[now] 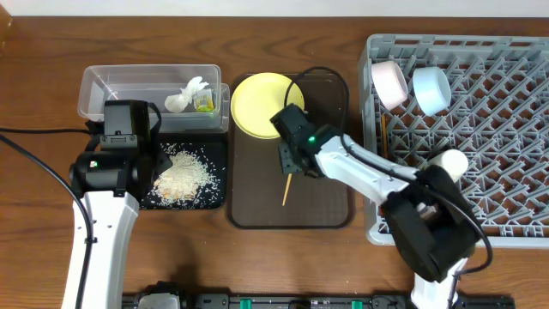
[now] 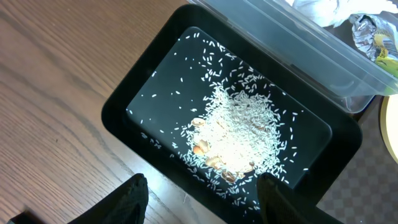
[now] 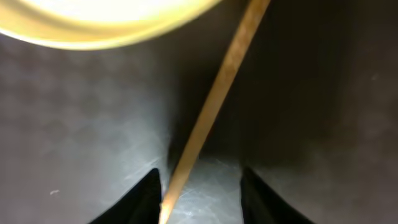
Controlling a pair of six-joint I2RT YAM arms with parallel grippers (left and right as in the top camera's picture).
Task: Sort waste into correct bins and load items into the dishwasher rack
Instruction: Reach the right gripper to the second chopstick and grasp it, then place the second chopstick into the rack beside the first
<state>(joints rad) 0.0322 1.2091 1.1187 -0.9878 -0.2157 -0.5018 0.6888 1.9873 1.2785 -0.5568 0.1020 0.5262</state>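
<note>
The clear tub (image 1: 120,86) holds the white tissue (image 1: 187,93) and the green-yellow wrapper (image 1: 203,103). The black tray (image 1: 216,176) holds a heap of rice scraps (image 1: 182,176). My left gripper (image 2: 202,199) is open and empty over the black tray's (image 2: 124,118) near edge, just short of the rice (image 2: 242,134). My right gripper (image 1: 292,163) is open, low over the brown serving tray, its fingers (image 3: 202,196) either side of a wooden chopstick (image 3: 217,93), which lies close to the left finger. The yellow plate (image 1: 262,105) lies just beyond. The grey rack (image 1: 497,197) holds a light pink bowl (image 1: 389,83), a light blue bowl (image 1: 431,89) and a white cup (image 1: 449,160).
The brown serving tray (image 1: 330,206) lies between the black tray and the rack. The chopstick's free end (image 1: 286,193) sticks out toward the table's front. The clear tub (image 2: 292,43), tissue (image 2: 323,9) and wrapper (image 2: 376,43) show at the top right of the left wrist view. Cables trail at far left.
</note>
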